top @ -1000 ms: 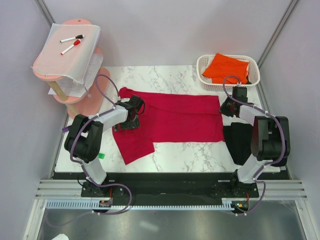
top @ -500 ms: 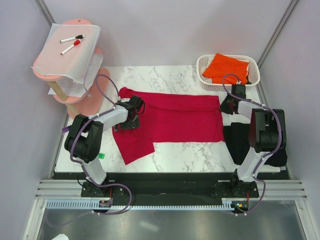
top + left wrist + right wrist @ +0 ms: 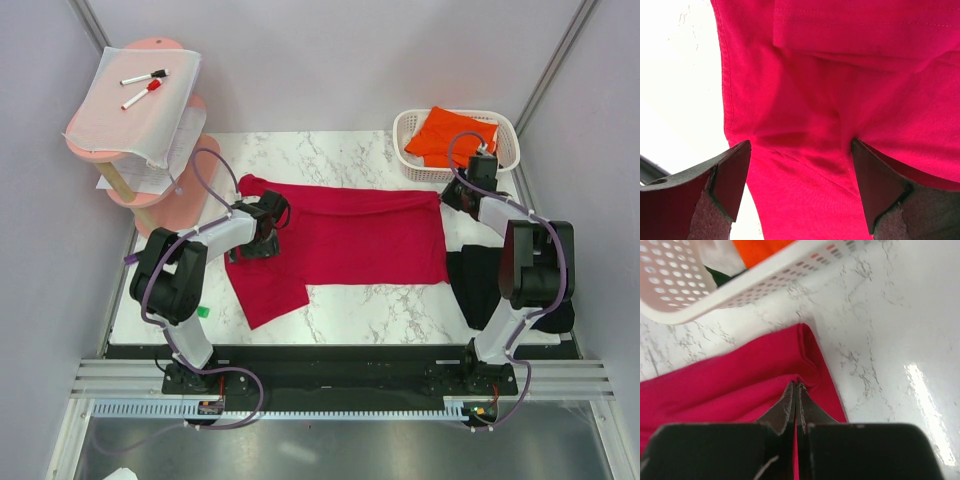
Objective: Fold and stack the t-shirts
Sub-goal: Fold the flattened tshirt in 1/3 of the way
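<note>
The crimson red t-shirt (image 3: 350,235) lies spread across the marble table, one sleeve hanging toward the near left. My left gripper (image 3: 268,218) is open just above the shirt's left part (image 3: 800,150), one finger on each side of the fabric. My right gripper (image 3: 452,197) is shut on a fold at the shirt's far right corner (image 3: 805,352), close to the basket. The orange t-shirt (image 3: 450,135) lies in the white basket (image 3: 410,165). The black t-shirt (image 3: 478,285) lies at the table's right edge under my right arm.
A pink tiered stand (image 3: 145,150) at the far left carries a white sheet with marker pens (image 3: 140,85). The basket's rim (image 3: 715,302) sits just beyond my right gripper. A small green tag (image 3: 203,311) lies near the left front edge.
My right gripper has moved away from me toward the basket, holding the shirt's right corner. The left arm has not moved.
</note>
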`<move>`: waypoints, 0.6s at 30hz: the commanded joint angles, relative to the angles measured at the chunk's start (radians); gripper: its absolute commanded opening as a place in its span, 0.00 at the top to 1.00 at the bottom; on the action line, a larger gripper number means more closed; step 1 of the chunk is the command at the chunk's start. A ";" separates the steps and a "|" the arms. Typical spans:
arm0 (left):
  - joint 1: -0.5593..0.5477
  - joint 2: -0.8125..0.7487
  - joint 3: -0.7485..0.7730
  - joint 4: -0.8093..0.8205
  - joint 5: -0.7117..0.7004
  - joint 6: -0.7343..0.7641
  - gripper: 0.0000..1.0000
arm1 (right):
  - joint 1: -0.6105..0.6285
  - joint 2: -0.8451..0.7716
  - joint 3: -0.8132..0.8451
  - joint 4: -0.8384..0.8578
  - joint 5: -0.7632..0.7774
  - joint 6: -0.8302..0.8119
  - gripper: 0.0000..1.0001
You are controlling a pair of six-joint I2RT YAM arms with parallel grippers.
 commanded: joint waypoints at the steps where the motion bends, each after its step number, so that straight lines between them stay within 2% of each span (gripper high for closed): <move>1: -0.003 0.059 -0.028 -0.050 0.018 -0.006 0.11 | -0.007 -0.062 -0.018 0.123 -0.025 -0.012 1.00; 10: -0.003 0.056 -0.031 -0.053 0.018 -0.006 0.11 | -0.009 0.065 -0.007 0.065 0.091 -0.025 1.00; 15: -0.003 0.052 -0.030 -0.057 0.014 -0.008 0.11 | -0.009 0.079 0.010 0.002 0.095 -0.020 0.99; 18: -0.003 0.053 -0.022 -0.062 0.008 -0.006 0.11 | -0.009 0.072 0.021 -0.035 0.075 -0.015 0.93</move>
